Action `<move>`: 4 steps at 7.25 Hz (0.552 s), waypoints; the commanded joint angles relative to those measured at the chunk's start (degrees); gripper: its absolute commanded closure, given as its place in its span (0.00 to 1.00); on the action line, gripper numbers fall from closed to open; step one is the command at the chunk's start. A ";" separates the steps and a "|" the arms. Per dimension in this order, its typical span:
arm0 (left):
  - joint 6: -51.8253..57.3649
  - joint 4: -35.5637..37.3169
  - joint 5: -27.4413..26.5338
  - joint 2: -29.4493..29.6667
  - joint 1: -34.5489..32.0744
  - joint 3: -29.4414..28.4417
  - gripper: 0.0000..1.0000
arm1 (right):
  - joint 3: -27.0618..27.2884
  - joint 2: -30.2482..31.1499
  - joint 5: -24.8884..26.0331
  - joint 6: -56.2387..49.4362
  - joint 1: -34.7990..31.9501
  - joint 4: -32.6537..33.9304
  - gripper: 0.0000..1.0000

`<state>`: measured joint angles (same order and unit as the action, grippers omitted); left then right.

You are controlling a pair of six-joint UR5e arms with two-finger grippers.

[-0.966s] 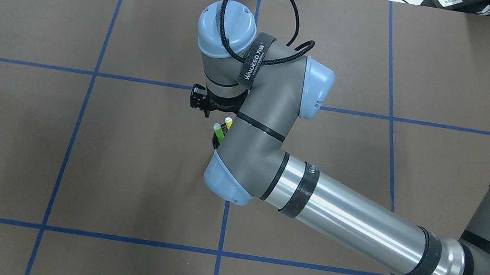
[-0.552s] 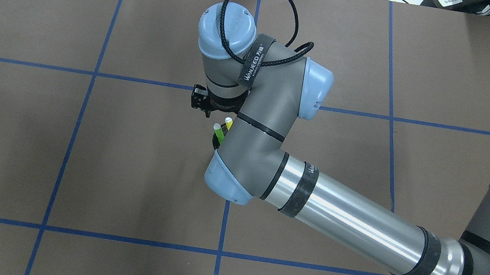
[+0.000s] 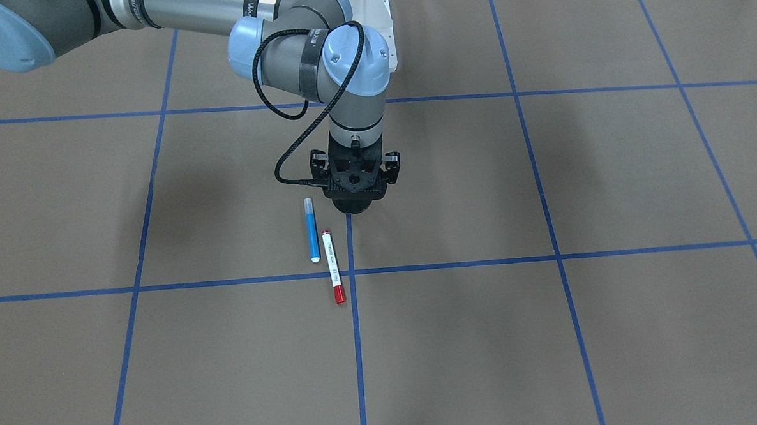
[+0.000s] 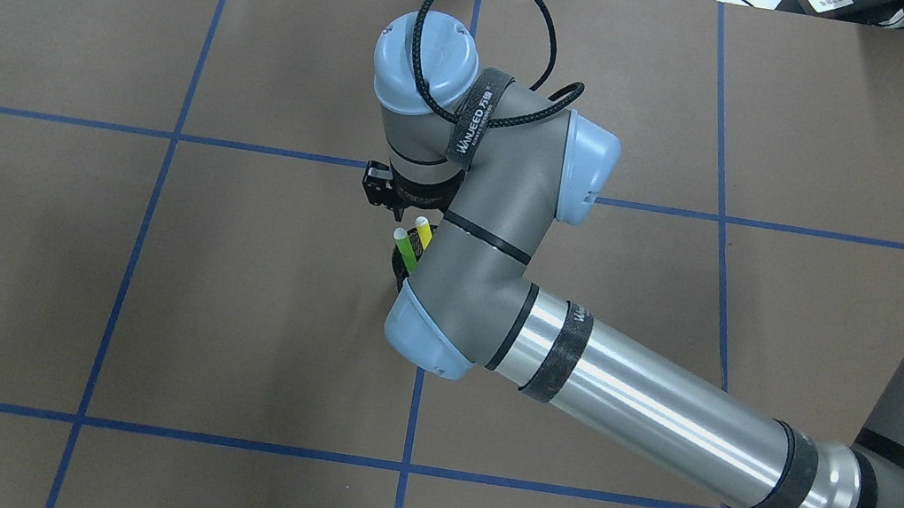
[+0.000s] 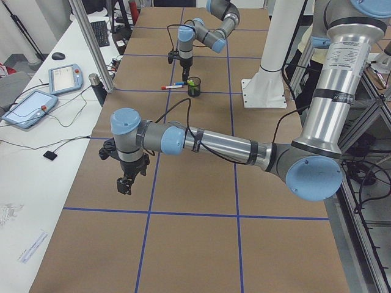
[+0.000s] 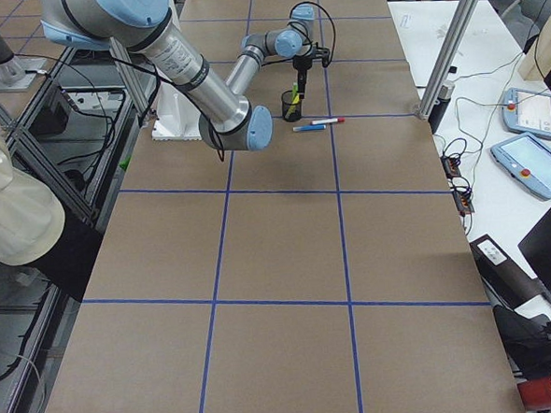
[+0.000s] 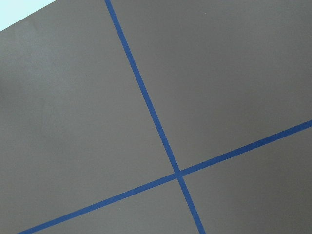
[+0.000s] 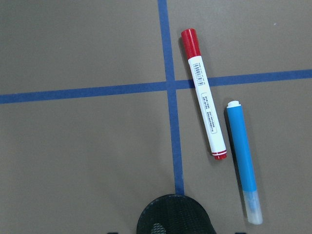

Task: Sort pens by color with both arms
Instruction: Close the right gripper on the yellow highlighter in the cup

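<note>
Position check, right arm (image 4: 644,408): right gripper (image 3: 356,178) hangs directly over the black mesh cup (image 3: 352,206), which holds a green pen (image 4: 403,249) and a yellow pen (image 4: 423,227), both leaning. Jaws: wide apart, cannot tell whether they are moving; the right wrist view shows no pen between them.

Two pens remain loose on the tabletop (image 3: 550,333): blue pen (image 3: 312,230) just beside the cup, red marker (image 3: 332,265) next to it and further toward the operators' side, crossing a blue tape line (image 3: 483,264). From the jaws both lie outward from the robot and slightly toward its right. Long axes are near parallel, running away from the robot (roughly along the lengthwise tape line); the two are close together, contact unclear.

Left arm (image 5: 214,143) is well apart, left gripper (image 5: 126,180) over bare tabletop; its jaw state cannot be told from the side view.

Judgement: right arm is much nearer, and a grasp would close across the barrel.
</note>
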<state>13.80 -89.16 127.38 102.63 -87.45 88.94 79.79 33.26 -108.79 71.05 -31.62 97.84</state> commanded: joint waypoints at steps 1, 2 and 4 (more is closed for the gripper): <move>0.00 -0.40 -0.02 -0.15 0.00 0.01 0.01 | 0.28 -0.30 0.07 0.14 0.07 0.16 0.27; 0.00 -0.40 -0.02 -0.15 0.00 0.01 0.01 | 0.28 -0.30 0.07 0.66 0.07 0.24 0.28; 0.00 -0.40 -0.02 -0.15 0.00 0.01 0.01 | 0.11 -0.30 1.47 0.76 1.03 0.25 0.34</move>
<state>13.80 -89.55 127.35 102.49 -87.45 88.95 79.99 32.97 -108.14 71.70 -31.15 98.07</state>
